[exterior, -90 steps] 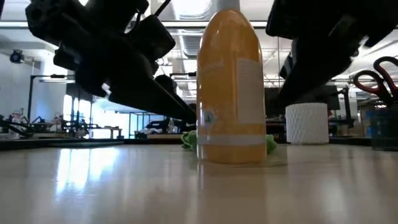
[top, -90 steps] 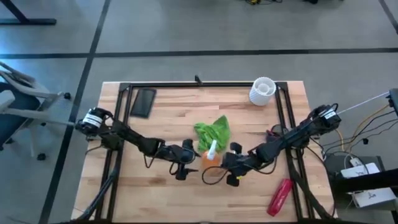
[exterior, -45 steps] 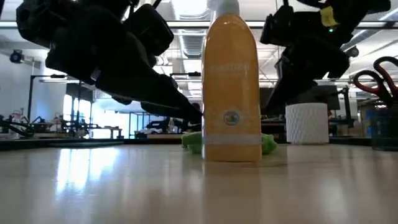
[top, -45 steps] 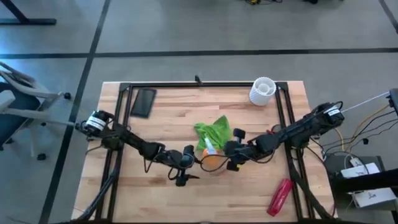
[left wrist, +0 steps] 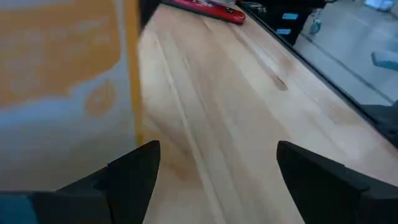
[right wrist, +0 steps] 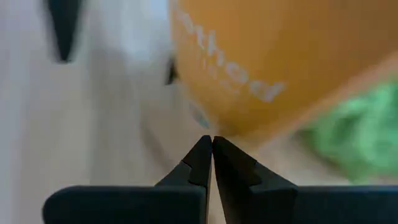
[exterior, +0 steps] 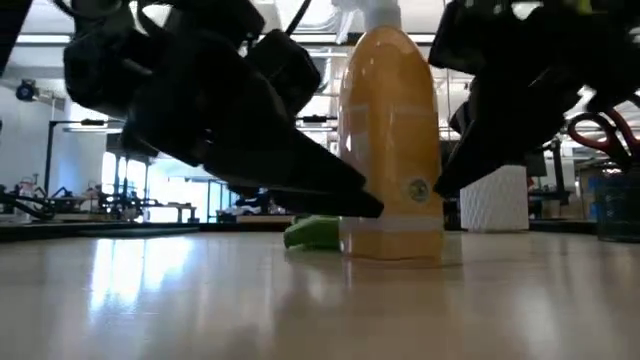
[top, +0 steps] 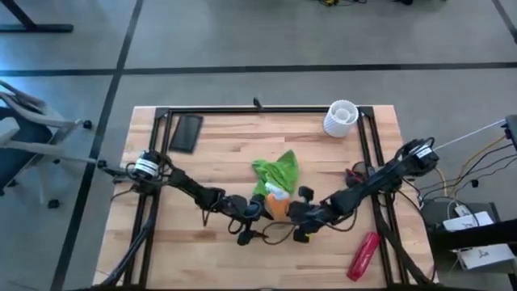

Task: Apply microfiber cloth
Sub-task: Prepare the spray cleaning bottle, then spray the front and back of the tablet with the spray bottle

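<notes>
1. Microfiber cloth (top: 276, 171) lay crumpled on the wooden table (top: 202, 250), just beyond the orange spray bottle (top: 276, 204), on the side away from both claws; nothing held it.
2. Left gripper (top: 245, 236) sat low beside the bottle, fingers spread wide in the left wrist view, the bottle's label filling the space next to one finger (left wrist: 134, 171). It gripped nothing.
3. Right gripper (right wrist: 212, 149) sat on the bottle's other side, fingertips pressed together and empty, pointing at the bottle's base, with green cloth (right wrist: 348, 124) showing past it.
4. Relation for the next move: from either claw the cloth lay ahead, toward the far edge of the table, with the bottle standing between. Its long axis ran roughly away from the claws, slightly slanted.
5. Judgement: both claws looked about equally near; the right one pointed more directly at the fabric. A reach would likely need to go around or over the bottle, at risk of tipping it.
6. Low view: only a green edge (exterior: 312, 235) showed beside the bottle (exterior: 392, 140).
</notes>
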`<state>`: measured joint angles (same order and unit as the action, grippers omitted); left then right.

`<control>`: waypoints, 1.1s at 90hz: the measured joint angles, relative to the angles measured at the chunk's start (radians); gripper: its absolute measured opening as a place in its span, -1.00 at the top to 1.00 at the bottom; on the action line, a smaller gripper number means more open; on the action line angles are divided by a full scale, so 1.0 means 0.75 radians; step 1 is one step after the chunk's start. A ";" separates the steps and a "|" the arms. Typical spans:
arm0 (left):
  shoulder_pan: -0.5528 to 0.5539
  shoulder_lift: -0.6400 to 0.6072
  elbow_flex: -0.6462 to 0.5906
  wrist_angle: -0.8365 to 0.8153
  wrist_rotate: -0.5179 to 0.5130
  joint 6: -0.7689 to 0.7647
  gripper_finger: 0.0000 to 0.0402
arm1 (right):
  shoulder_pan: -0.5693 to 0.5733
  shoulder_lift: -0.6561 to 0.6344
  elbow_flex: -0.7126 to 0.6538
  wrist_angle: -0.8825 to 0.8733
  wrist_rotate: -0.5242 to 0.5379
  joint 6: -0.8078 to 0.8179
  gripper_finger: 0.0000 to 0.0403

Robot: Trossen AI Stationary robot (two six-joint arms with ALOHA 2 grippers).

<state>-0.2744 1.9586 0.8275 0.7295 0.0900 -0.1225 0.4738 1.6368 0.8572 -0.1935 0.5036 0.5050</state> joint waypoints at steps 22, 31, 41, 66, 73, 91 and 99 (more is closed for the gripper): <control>0.011 -0.366 -0.052 -0.589 -0.161 0.048 -0.53 | -0.021 -0.112 0.000 -0.160 0.131 -0.059 0.99; 0.022 -0.555 -0.126 -0.841 -0.361 0.036 -0.53 | -0.021 -0.163 -0.001 -0.253 0.110 -0.060 0.99; 0.073 -0.751 -0.244 -0.937 -0.590 -0.043 -0.53 | -0.025 -0.198 -0.009 -0.307 0.059 -0.058 1.00; 0.557 -1.119 -0.512 -1.011 -0.730 -0.295 -0.53 | -0.024 -0.152 -0.022 -0.221 0.052 -0.058 1.00; 0.770 -1.154 -0.532 -1.016 -0.686 -0.387 -0.53 | -0.024 -0.125 -0.023 -0.160 0.051 -0.058 1.00; 1.160 -1.128 -0.569 -1.008 -0.695 -0.450 -0.53 | -0.024 -0.062 -0.030 -0.088 0.052 -0.015 1.00; 1.244 -1.101 -0.594 -1.043 -0.714 -0.503 -0.52 | -0.024 -0.038 -0.030 -0.085 0.054 0.001 1.00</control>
<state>0.6585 1.1327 0.3821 -0.0527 -0.4456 -0.4999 0.4557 1.6081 0.8347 -0.2571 0.5440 0.5056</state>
